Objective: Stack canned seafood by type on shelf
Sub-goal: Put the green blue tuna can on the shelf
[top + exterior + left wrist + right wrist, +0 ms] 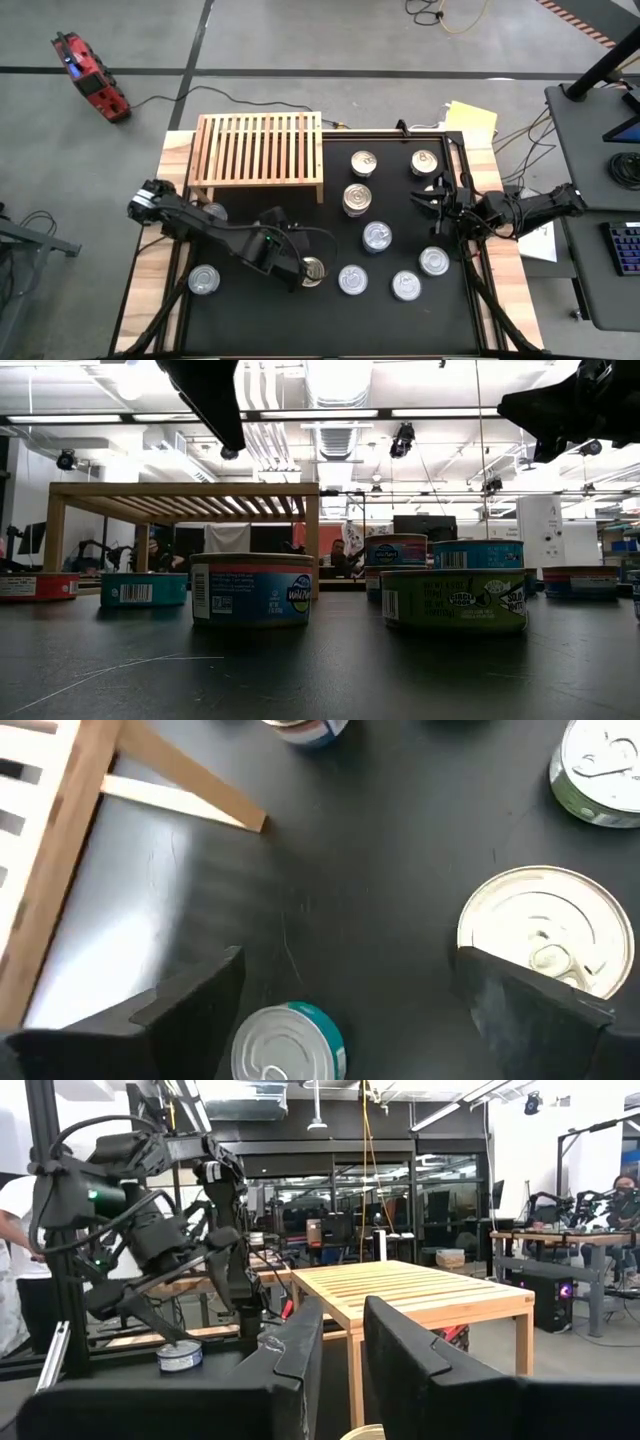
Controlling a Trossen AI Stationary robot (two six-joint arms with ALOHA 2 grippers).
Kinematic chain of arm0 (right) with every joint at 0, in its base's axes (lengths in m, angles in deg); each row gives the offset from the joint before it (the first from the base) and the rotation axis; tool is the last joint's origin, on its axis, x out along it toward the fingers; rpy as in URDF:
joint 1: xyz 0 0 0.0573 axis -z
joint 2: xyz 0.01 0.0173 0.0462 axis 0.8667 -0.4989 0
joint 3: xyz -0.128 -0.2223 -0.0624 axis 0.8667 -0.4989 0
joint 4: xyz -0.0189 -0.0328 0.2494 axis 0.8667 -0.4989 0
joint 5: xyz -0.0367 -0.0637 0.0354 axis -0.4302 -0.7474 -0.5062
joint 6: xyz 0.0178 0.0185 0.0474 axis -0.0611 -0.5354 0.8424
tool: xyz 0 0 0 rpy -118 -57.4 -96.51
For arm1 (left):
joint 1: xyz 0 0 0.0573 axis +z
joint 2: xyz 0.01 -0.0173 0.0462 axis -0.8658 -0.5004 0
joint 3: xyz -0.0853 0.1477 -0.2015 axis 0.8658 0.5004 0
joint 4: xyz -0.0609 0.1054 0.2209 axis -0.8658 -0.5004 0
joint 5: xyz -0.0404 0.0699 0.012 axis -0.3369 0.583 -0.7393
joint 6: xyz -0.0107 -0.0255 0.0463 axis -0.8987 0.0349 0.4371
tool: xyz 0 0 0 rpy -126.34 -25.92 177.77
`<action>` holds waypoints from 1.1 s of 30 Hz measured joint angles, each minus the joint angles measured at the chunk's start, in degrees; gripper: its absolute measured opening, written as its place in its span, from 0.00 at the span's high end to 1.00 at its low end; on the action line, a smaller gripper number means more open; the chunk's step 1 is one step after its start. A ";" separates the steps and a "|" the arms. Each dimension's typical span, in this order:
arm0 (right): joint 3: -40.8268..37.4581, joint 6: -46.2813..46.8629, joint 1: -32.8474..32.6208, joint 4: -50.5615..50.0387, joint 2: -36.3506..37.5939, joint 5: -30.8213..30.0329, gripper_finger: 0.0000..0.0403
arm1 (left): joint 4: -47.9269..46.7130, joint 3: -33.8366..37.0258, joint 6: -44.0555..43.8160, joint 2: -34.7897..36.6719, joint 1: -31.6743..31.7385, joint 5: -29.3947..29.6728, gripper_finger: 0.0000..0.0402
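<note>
Nearest the low camera sits a green-labelled can [252,589] on the desk [400,310]. The left claw [300,270], fingers spread wide and empty, hangs just above a gold-lidded can [314,270], which lies toward one finger rather than centred. The shelf [258,147] lies beyond, bare. The right claw [437,203], nearly pressed together and holding nothing, hovers among the silver cans.

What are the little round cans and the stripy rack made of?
The cans look like metal: their lids are shiny and silvery, with pull tabs, and printed labels wrap the sides. The rack looks like pale, unpainted wood, with light slats and legs, though its grain is hard to see.
</note>
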State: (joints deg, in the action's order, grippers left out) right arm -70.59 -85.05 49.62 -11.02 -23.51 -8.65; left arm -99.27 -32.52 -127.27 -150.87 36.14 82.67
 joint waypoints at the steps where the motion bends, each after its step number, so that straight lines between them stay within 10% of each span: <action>1: 0.00 0.00 0.00 0.00 0.00 0.00 0.82 | -0.23 0.11 -0.80 0.01 -0.02 0.01 0.14; 25: 2.68 2.26 -0.02 0.95 -2.79 3.00 0.82 | -13.54 4.84 -3.58 3.09 -1.19 -1.14 0.14; 33: 10.69 -0.48 -0.02 -4.06 -12.90 4.34 0.89 | 8.05 15.31 -2.74 15.51 -1.41 -10.79 0.29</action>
State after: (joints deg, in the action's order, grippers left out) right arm -59.90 -85.53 49.59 -15.08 -36.40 -4.31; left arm -91.22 -17.21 -130.01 -135.36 34.73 71.88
